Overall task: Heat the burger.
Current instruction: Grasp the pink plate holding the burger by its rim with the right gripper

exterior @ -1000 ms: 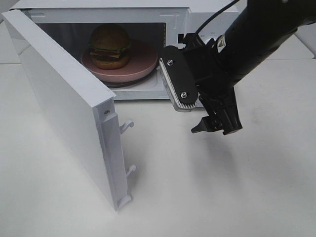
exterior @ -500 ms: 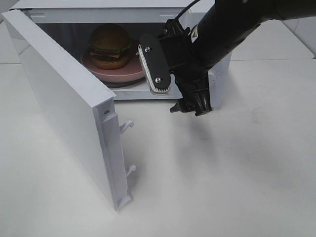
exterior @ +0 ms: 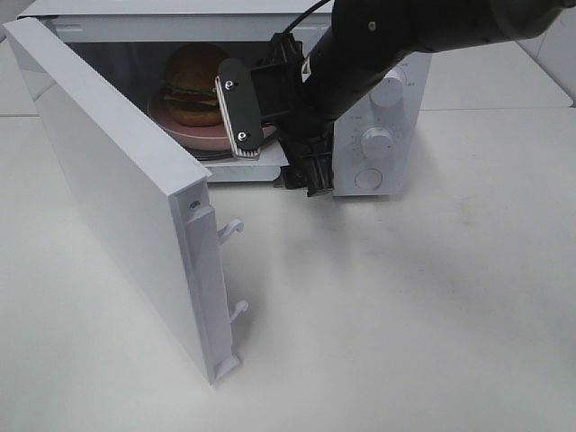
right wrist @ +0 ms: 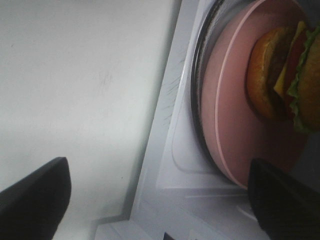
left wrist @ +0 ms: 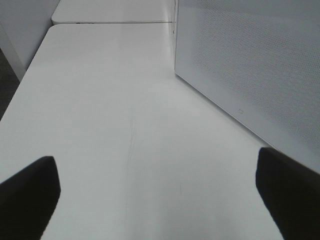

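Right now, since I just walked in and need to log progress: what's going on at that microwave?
The burger sits on a pink plate inside the microwave, whose door stands wide open. The right gripper hangs open and empty just in front of the opening. The left gripper is open over the table, holding nothing. The door is not yet shut.

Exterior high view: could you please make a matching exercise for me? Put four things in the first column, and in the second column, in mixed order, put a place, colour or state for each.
Column one:
1. burger
2. plate
3. microwave door
4. right end effector

Column two:
A. jaws apart, in front of the oven opening
B. swung wide open, white
C. pink, lying inside the microwave
D. standing on the plate

Pairs: 1-D, 2-C, 3-B, 4-A
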